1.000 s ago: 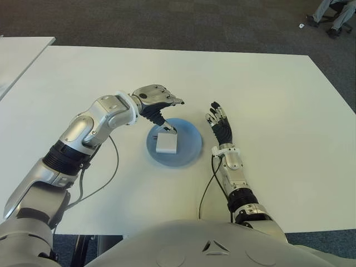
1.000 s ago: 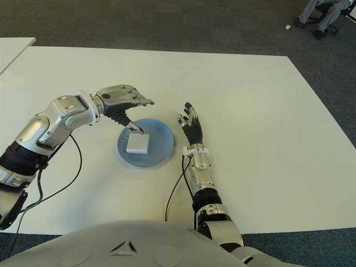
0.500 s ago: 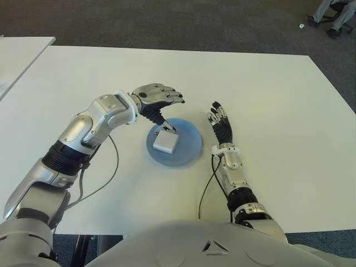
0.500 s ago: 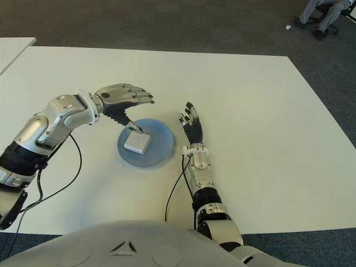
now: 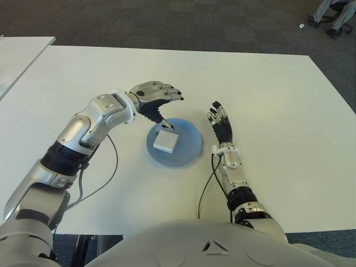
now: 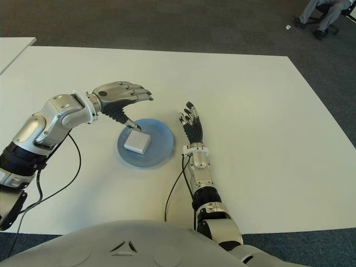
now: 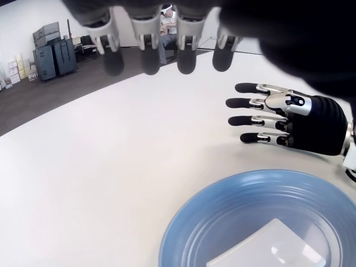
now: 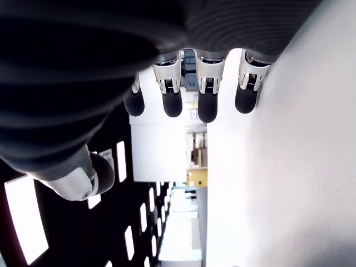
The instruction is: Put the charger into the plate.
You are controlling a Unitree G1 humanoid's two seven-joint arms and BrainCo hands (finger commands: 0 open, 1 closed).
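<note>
The small white square charger (image 5: 166,143) lies flat inside the round pale blue plate (image 5: 190,149), a little to the robot's left of the dish's middle, with blue rim showing all round it. Above the plate's far left edge hovers the left hand (image 5: 156,98), fingers spread and extended, nothing in its grasp; its thumb points down to the charger's far corner, and whether it touches there I cannot tell. From the left wrist the four fingertips (image 7: 146,61) hang in a loose open row over bare table beyond the plate.

Over on the right, the right hand (image 5: 221,124) shows just beside the plate's right edge, a thin strip of table between them, fingers straight and slightly fanned, holding nothing.

The wide white rectangular table (image 5: 267,94) has plenty of bare surface on every side of the plate, most of it towards the far and right edges. A black cable (image 5: 105,181) trails from the left forearm across the near left part of the table.
</note>
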